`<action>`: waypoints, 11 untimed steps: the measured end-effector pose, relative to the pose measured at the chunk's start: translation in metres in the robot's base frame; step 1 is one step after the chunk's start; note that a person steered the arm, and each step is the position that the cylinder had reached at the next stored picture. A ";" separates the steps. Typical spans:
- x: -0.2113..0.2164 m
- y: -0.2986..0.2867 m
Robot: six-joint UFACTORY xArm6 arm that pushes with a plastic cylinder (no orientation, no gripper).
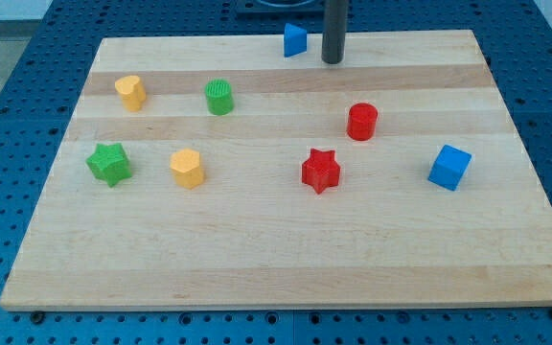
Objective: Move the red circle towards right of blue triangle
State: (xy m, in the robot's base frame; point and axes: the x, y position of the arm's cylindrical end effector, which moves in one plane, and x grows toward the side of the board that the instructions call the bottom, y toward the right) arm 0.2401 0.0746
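Note:
The red circle [361,122] stands on the wooden board right of centre. The blue triangle [295,39] sits at the board's top edge, up and to the left of the red circle. My tip [332,61] is at the top of the board, just right of the blue triangle and a short gap from it. It is above the red circle, well apart from it.
A red star [320,171] lies below and left of the red circle. A blue cube [448,167] is at the right. A green cylinder [219,97], a yellow block [130,92], a green star [109,163] and another yellow block [187,168] are on the left half.

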 end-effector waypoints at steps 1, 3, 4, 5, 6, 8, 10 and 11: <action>-0.025 0.009; -0.034 -0.030; -0.034 -0.055; -0.034 -0.063; -0.028 -0.061; 0.063 -0.036; 0.149 -0.034; 0.179 -0.014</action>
State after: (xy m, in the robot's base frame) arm 0.4191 0.0610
